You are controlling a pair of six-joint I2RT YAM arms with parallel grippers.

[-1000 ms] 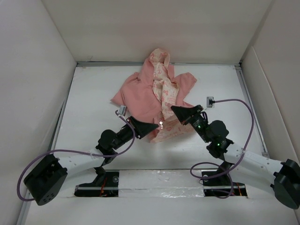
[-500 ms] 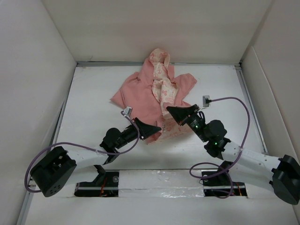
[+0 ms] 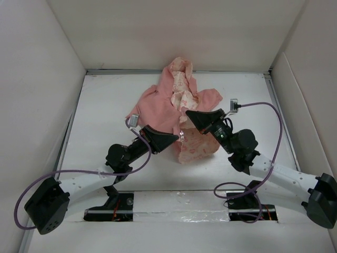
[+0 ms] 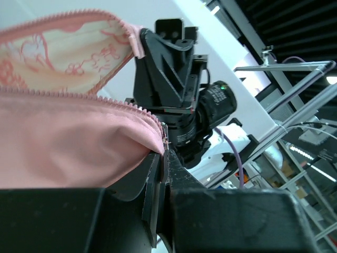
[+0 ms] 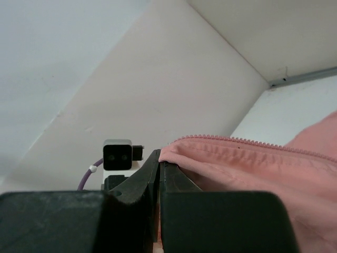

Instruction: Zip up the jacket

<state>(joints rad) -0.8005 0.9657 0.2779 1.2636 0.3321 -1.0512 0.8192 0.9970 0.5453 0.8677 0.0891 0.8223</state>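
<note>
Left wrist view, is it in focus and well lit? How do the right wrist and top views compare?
Left wrist view: the jacket and its zipper teeth are sharp; the left pincer is nearly black, and the background lamps glare. Right wrist view: the right pincer is dark and soft, the fabric clear. Top view: even light, faint shadows.

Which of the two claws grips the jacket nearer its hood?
The right gripper, clamped on the jacket at the lower end of one zipper edge. The left gripper pinches the other zipper edge low down the front.
</note>
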